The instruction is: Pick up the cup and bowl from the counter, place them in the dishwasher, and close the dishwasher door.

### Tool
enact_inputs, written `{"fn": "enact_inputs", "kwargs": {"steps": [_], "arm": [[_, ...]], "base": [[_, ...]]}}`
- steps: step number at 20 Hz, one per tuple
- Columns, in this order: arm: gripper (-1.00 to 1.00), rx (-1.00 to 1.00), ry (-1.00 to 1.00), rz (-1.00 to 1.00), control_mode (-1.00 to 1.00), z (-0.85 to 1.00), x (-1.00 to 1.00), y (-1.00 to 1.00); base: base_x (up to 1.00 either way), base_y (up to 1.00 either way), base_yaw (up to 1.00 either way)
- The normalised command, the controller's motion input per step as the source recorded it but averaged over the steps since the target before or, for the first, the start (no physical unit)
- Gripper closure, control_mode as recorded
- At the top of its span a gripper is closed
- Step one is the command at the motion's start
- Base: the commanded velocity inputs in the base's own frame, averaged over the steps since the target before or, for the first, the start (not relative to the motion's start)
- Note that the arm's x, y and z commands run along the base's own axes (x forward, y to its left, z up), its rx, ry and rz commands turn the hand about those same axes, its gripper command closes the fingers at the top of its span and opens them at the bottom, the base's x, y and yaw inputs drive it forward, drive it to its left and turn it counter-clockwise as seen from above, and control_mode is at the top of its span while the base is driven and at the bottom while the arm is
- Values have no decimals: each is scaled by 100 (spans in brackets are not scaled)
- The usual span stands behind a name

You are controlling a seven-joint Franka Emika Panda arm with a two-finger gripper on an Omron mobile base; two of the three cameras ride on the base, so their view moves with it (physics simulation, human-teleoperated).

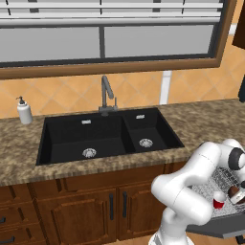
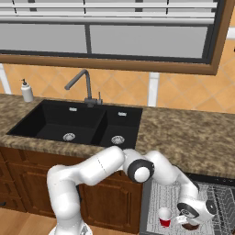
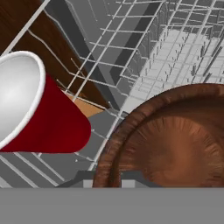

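The cup [image 2: 164, 216] already stands in the dishwasher [image 2: 220, 202] rack, just beside the brown bowl [image 3: 175, 144]; the gripper [image 2: 187, 221] hangs low over that bowl, jaws narrow on its rim, likely so it settles in the rack beside the cup

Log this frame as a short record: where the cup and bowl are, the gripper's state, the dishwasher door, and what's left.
cup: red cup standing upright in the dishwasher rack
bowl: brown bowl in the rack, beside the cup
gripper: gripper low over the rack at the bowl; grip unclear
dishwasher door: door open, folded down
counter: counter holds a soap dispenser by the sink
left to do: close the door
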Motion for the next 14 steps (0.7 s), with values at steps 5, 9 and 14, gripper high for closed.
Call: {"fn": "enact_inputs", "kwargs": {"steps": [5,9,14], "arm": [[-100,3,0,5,-100,-18,0,3],[-100,1,0,2,-100,-5,0,0],[-100,-8,0,0,-100,29,-3,6]], "base": [[0,0,0],[0,0,0],[0,0,0]]}}
